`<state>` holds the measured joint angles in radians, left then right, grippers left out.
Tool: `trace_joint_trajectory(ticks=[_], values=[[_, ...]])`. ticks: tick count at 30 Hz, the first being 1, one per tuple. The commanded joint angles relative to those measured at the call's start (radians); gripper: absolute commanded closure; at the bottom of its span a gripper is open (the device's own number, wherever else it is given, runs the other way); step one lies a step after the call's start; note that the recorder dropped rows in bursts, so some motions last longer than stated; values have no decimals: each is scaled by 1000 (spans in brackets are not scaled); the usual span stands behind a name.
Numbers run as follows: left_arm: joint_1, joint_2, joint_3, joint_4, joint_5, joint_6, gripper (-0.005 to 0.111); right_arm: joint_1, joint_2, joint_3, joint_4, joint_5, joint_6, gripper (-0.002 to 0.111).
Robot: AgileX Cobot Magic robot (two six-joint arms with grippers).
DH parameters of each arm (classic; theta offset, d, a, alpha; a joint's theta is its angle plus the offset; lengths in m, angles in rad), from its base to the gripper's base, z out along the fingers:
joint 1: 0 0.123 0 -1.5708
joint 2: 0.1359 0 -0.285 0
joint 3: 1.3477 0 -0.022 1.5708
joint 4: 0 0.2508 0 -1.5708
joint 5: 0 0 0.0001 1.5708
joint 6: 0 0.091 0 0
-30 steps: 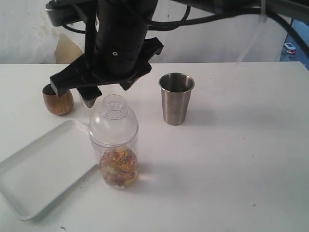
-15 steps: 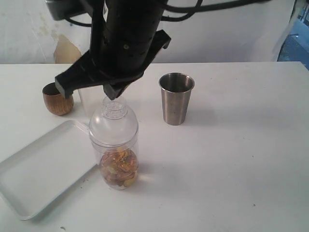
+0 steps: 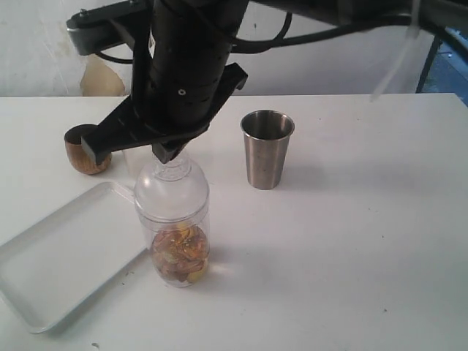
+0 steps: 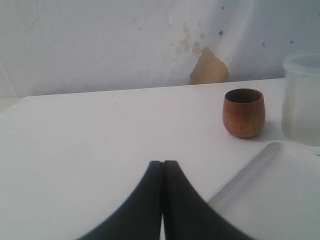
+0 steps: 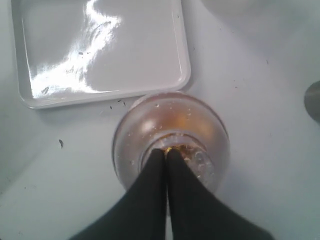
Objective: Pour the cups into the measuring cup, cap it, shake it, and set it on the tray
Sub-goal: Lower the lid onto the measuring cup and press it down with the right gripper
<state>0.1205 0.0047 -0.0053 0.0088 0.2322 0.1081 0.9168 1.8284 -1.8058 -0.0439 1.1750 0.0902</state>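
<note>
Near to far:

- tray (image 3: pixel 51 281) is laid flat on the table (image 3: pixel 351 256) at the front left of the exterior view, one corner turned toward the measuring cup (image 3: pixel 175 238)
- measuring cup is stood upright on the table just beside that corner, off the tray. Whether its base touches the rim cannot be told
- its lower part is filled with golden-brown pieces (image 3: pixel 180 254). A clear domed lid (image 3: pixel 172 191) is seated on top, narrow neck up
- right gripper (image 5: pixel 166 152) is pointed straight down over the lid's neck. Jaws are pressed flat together with nothing pinched between them, and the tips are seen right at the neck's mouth in the right wrist view. Actual contact with the neck cannot be confirmed
- left gripper (image 4: pixel 163 164) is held low over the table, near a rounded corner of the tray. Jaws are likewise pressed together, nothing held
- steel tumbler (image 3: pixel 266 150) is stood upright, mouth up, behind and to the right of the measuring cup, well apart from it. Its contents cannot be made out
- wood cup (image 4: pixel 243 112) is stood upright at the back left, beyond the tray. It is partly covered by the right arm's gripper body in the exterior view and shown whole in the left wrist view
- frosted container (image 4: pixel 301 97) is placed just beside the wood cup, a small gap between them. It is mostly hidden behind the arm in the exterior view
- white wall (image 4: pixel 100 45) with a tan stain is seen behind the table edge
</note>
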Motion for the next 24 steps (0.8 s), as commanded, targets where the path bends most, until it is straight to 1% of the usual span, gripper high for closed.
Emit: trace_joint_trajectory(ticks=[1,8,18,24], values=[[-6,-5,5,3,-8,1,107,1,23,5,3,2,-14,108],[-6,-5,5,3,-8,1,107,1,29,5,3,35,-16,108],[-6,-5,5,3,-8,1,107,1,75,5,8,37,-16,108],[-6,-5,5,3,-8,1,107,1,101,5,53,46,-42,108]])
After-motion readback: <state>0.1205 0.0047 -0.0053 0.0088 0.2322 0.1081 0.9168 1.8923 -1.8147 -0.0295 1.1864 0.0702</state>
